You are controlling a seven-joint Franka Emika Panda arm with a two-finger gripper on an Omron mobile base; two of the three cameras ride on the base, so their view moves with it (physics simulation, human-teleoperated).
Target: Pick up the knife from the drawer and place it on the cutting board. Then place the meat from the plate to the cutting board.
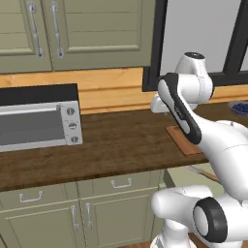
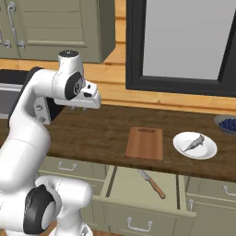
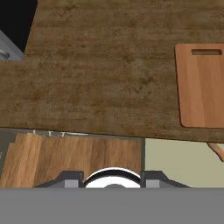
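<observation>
Task progress: nothing is yet transferred. The slim knife (image 2: pixel 151 183) with a silver blade and brown wooden handle lies diagonally inside the wide, pale olive-green drawer (image 2: pixel 144 184), which stands pulled open below the counter edge. The flat, reddish-brown rectangular wooden cutting board (image 2: pixel 144 143) with a slot near its far short end is bare. The piece of grey meat (image 2: pixel 194 143) rests on the small round white plate (image 2: pixel 194 145), just beside the board.

The two-finger gripper (image 2: pixel 90 97) hangs above the dark wooden countertop (image 2: pixel 92 131), at the end of the white arm. Relative to it, the board lies off to one side and ahead, the drawer to that same side but lower and nearer the base, and the plate beyond the board. Both placements remain to be done, knife first.

Limits of view: in the hand view only the handle tip of the knife shows at the frame edge, and the board is cut off. The fingertips are barely visible there, so whether the gripper is spread or closed cannot be told; it appears to hold nothing.
</observation>
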